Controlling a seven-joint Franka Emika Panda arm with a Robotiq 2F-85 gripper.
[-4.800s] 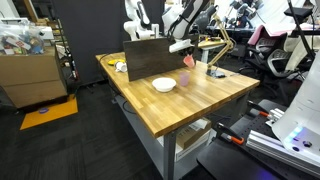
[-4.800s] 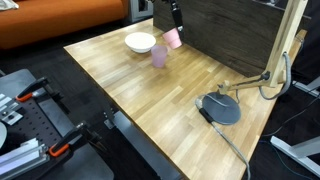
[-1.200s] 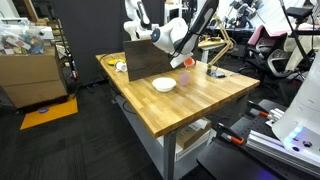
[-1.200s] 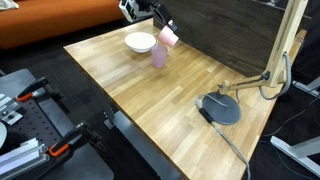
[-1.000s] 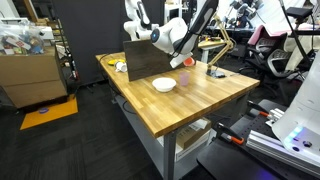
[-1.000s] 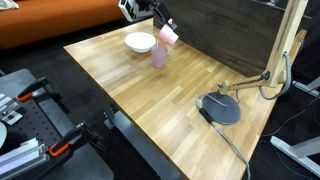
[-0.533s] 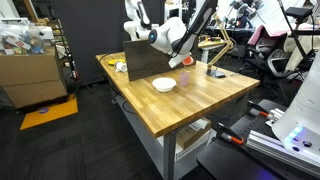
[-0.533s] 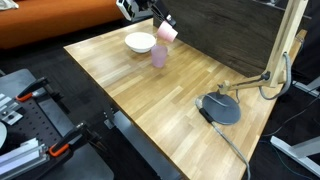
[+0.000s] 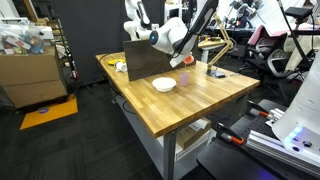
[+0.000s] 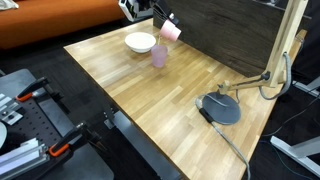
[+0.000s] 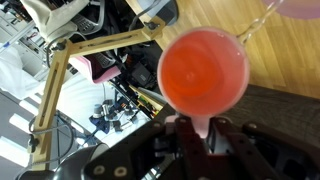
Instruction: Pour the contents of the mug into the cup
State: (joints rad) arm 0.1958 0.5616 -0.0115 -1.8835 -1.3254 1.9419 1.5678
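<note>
While in gripper [image 11: 203, 127], smooth round pink mug [image 10: 171, 31] above cup [image 10: 159, 56]

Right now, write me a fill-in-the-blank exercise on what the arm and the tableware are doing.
The gripper is ___ on the pink mug.
The mug hangs tilted over the ___ cup.
The bowl standing beside the cup is ___.
Missing words: shut; lilac; white.

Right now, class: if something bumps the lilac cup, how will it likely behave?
The lilac cup looks small and narrow, so probably light and apt to tip. Standing free on the smooth wooden table, it may also slide rather than resist.
</note>
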